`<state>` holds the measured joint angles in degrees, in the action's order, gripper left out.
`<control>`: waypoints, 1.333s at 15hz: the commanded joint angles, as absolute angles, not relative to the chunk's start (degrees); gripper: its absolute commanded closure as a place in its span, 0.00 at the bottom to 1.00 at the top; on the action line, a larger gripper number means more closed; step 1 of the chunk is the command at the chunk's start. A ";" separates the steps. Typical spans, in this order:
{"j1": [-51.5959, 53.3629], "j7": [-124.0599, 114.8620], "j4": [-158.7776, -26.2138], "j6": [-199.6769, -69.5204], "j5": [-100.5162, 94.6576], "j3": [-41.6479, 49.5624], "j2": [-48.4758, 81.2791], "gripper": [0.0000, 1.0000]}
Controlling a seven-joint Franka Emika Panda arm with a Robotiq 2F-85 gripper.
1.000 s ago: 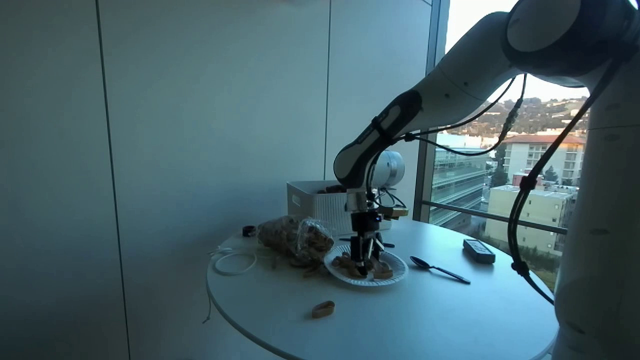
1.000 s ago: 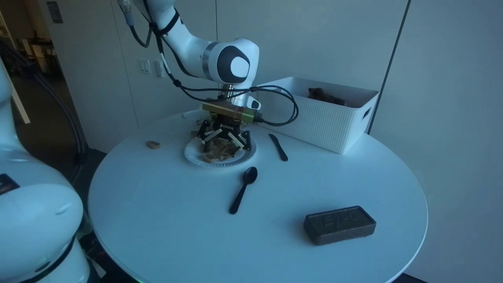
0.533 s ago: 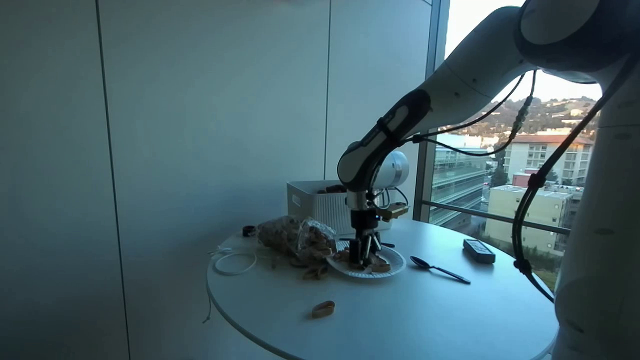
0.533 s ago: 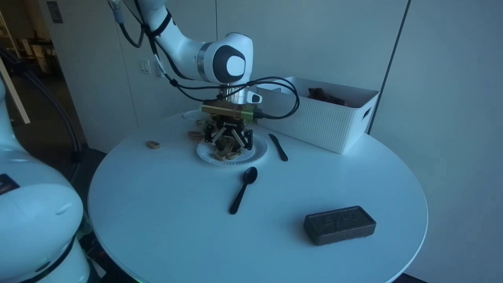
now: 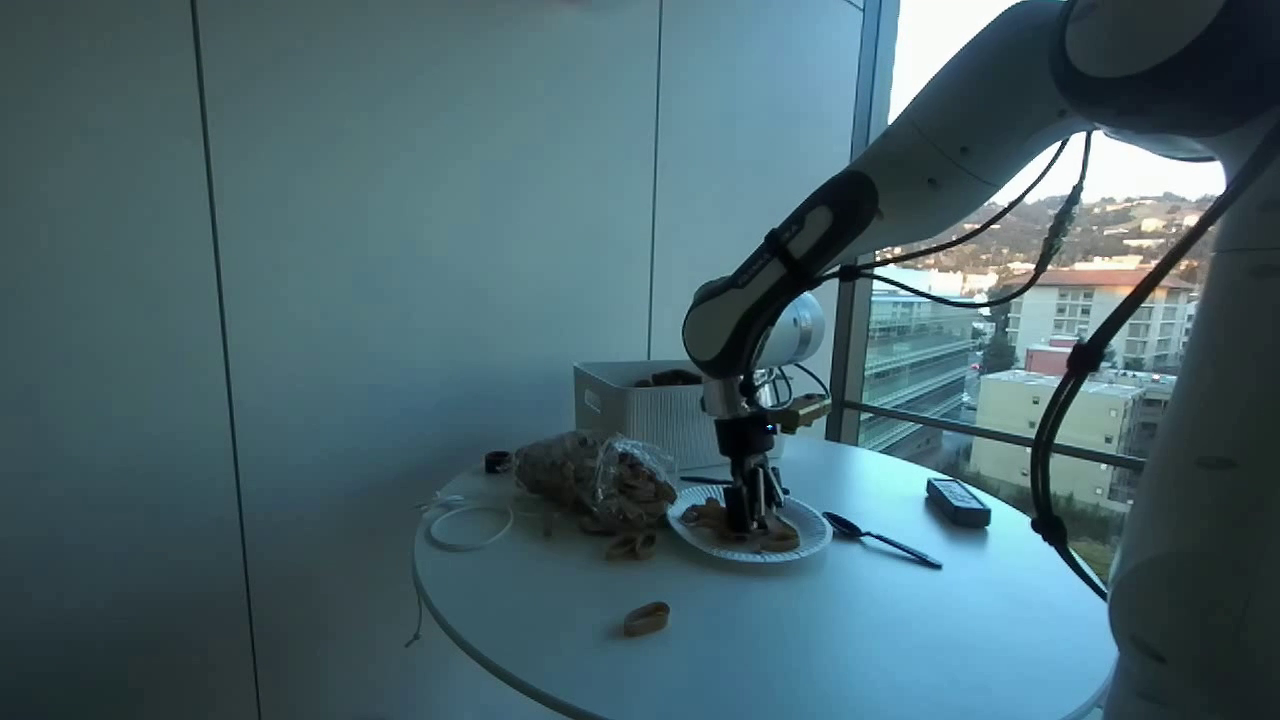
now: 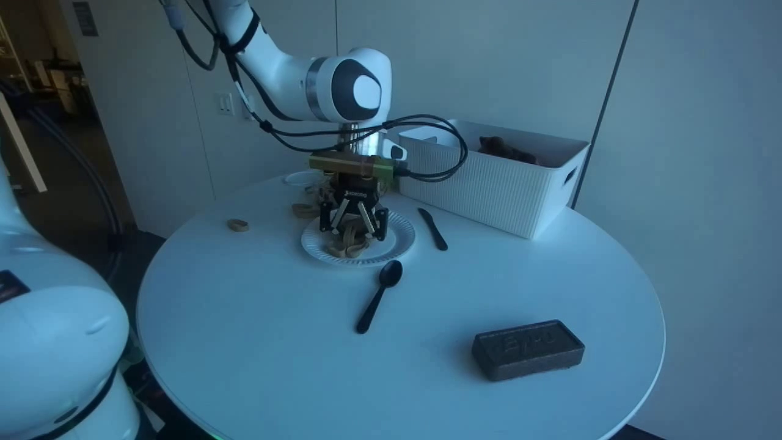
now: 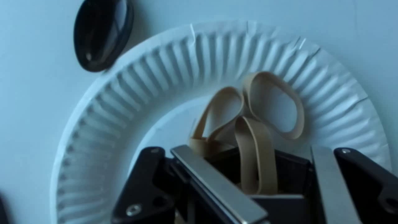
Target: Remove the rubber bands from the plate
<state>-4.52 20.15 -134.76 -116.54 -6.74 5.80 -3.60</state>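
Observation:
A ribbed white paper plate (image 7: 93, 124) holds a tangle of tan rubber bands (image 7: 292, 102), several of them looped. My gripper (image 7: 258, 152) is lowered into the plate, its jaws brought together. One wide band (image 7: 268, 165) stands up from between them, so it looks pinched there; how many more are caught is hidden by the fingers. In both exterior views my gripper (image 5: 755, 522) (image 6: 354, 237) points straight down over the plate (image 5: 818, 540) (image 6: 400, 241). Bands (image 6: 351, 244) show around and between its fingers.
A black spoon (image 6: 376, 299) touches the plate's rim, and a black knife (image 6: 432, 229) lies beside it. Also on the table are a dark eraser block (image 6: 528, 349), a white basket (image 6: 482, 189), a clear bag of bands (image 5: 590, 480), a loose band (image 5: 646, 618) and a white ring (image 5: 470, 547).
The gripper has closed down among the bands. The plate has shifted under it, lately against the spoon, which is nudged a little. Loose bands by the bag became more visible.

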 commanded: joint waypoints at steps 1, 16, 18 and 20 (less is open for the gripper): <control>-4.93 19.92 -136.09 -111.20 -7.78 6.02 -9.79 0.97; 0.68 42.05 -134.34 -115.65 3.51 5.74 -14.44 1.00; 1.05 41.05 -135.00 -120.50 1.42 4.68 -14.86 1.00; 1.38 40.64 -134.72 -123.79 0.02 4.04 -14.50 1.00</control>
<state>0.94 40.56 -134.39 -119.44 2.10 4.98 -13.17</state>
